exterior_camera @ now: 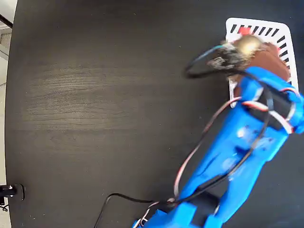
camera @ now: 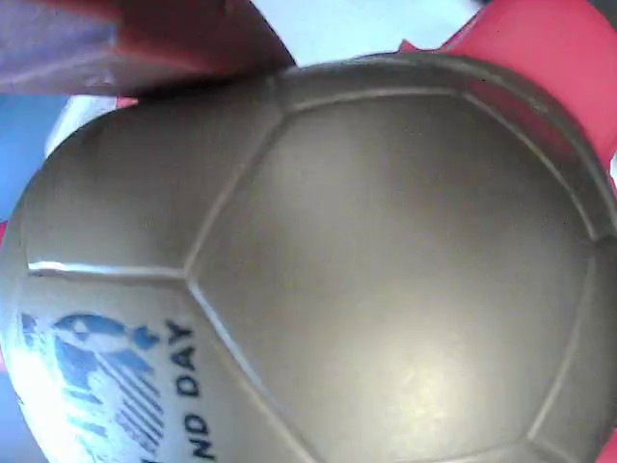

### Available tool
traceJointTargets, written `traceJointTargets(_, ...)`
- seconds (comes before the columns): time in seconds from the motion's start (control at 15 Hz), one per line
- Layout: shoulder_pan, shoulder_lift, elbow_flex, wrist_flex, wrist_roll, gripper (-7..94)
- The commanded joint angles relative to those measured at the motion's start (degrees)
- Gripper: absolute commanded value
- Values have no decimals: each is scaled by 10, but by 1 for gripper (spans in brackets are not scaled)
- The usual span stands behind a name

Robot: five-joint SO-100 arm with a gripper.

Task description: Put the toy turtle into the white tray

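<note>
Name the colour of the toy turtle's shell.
Shiny grey-gold, with blue print; the toy turtle shows best in the wrist view.

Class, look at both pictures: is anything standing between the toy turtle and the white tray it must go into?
Nothing visible does. The toy turtle is already over the white tray, at the arm's tip; its shell fills the wrist view.

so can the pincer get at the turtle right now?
Likely yes: the pincer is already at the turtle over the white tray; its shell fills the wrist view. Whether it is gripped can't be told.
</note>
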Motion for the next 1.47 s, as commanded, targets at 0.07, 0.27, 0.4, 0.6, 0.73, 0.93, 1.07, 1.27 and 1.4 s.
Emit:
traceJointTargets(0.07, 39, -71, -126, 14, 21, 0)
traceJointTargets(0.27, 47, -159, -197, 14, 19, 0)
traceJointTargets(0.4, 47, -201, -236, 14, 22, 2)
traceJointTargets(0.6, 47, -238, -272, 14, 20, 32)
traceJointTargets(0.73, 52, -253, -275, 14, 16, 46)
traceJointTargets(0.93, 54, -269, -273, 14, 7, 60)
traceJointTargets(1.07, 56, -270, -272, 14, 4, 60)
traceJointTargets(1.27, 56, -265, -271, 14, 11, 60)
traceJointTargets(1.4, 54, -200, -238, 15, 7, 59)
